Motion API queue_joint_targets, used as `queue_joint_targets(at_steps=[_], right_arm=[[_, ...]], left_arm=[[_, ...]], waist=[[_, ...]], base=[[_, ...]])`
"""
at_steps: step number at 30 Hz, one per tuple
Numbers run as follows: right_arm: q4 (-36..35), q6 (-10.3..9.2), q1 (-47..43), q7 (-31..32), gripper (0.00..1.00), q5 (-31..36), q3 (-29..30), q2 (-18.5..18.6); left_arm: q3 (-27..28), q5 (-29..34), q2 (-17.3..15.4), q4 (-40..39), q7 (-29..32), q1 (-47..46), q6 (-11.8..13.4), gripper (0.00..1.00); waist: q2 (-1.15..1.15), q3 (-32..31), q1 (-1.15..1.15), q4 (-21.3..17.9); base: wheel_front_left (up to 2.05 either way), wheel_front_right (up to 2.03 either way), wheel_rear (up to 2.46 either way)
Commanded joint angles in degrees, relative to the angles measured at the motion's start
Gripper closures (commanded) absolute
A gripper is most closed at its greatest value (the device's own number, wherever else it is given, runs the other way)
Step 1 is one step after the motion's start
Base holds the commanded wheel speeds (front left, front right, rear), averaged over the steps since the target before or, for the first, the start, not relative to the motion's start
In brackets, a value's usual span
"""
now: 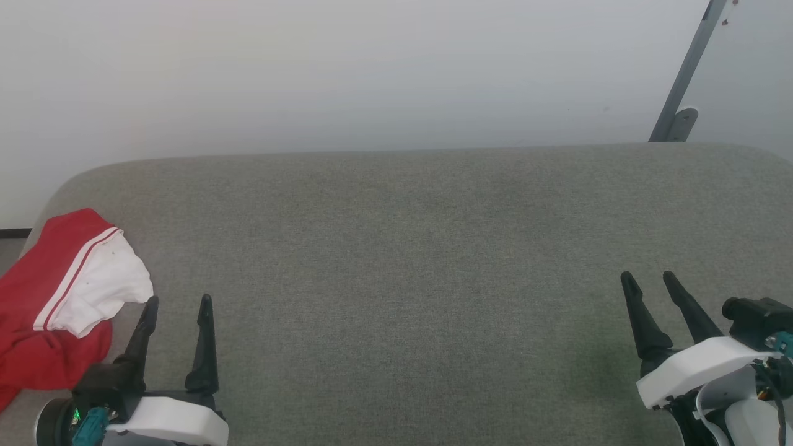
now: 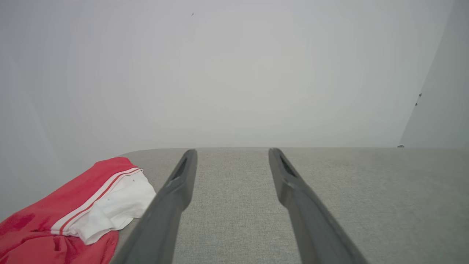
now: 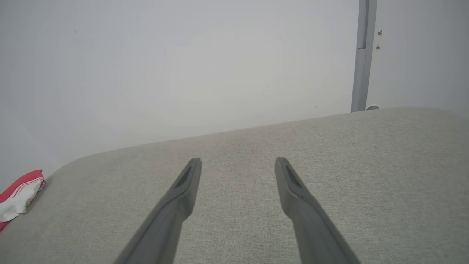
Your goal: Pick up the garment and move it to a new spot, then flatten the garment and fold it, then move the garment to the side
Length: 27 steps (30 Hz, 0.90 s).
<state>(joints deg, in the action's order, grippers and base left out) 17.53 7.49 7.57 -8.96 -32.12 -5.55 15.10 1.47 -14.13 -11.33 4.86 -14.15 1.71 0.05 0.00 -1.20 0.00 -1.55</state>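
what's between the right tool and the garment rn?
Mostly bare grey cushion, then the left tool, open, close beside the garment. The head view shows the whole stretch across from the right tool.

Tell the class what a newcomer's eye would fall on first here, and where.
The red garment with its white sleeve panel, bunched at the left edge of the grey cushioned surface, stands out first. Then the two open end effectors: the left end effector close beside the garment, the right end effector at lower right.
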Motion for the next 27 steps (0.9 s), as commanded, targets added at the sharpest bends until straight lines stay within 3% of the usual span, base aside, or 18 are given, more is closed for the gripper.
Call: queue_joint_targets(at_steps=[1, 8, 27], right_arm=[[-0.07, 0.00, 0.72, -0.49, 0.00, 0.91, -0.25, 0.39], [0.03, 0.00, 0.82, -1.26, 0.00, 2.86, -0.61, 0.77], [-0.69, 0.00, 0.59, -0.88, 0.00, 3.37, 0.04, 0.42]], left_arm=[[0.14, 0.95, -0.27, -0.39, -0.45, 0.37, -0.14, 0.00], [0.37, 3.66, -0.22, -0.58, -1.24, 0.53, -0.37, 0.00], [2.22, 1.43, 1.37, 1.14, -1.14, 0.15, -1.50, 0.00]], waist=[[0.00, 0.00, 0.00, 0.00], [0.00, -0.08, 0.00, -0.07], [0.00, -0.11, 0.00, 0.51]], base=[[0.00, 0.00, 0.00], [0.00, 0.00, 0.00], [0.00, 0.00, 0.00]])
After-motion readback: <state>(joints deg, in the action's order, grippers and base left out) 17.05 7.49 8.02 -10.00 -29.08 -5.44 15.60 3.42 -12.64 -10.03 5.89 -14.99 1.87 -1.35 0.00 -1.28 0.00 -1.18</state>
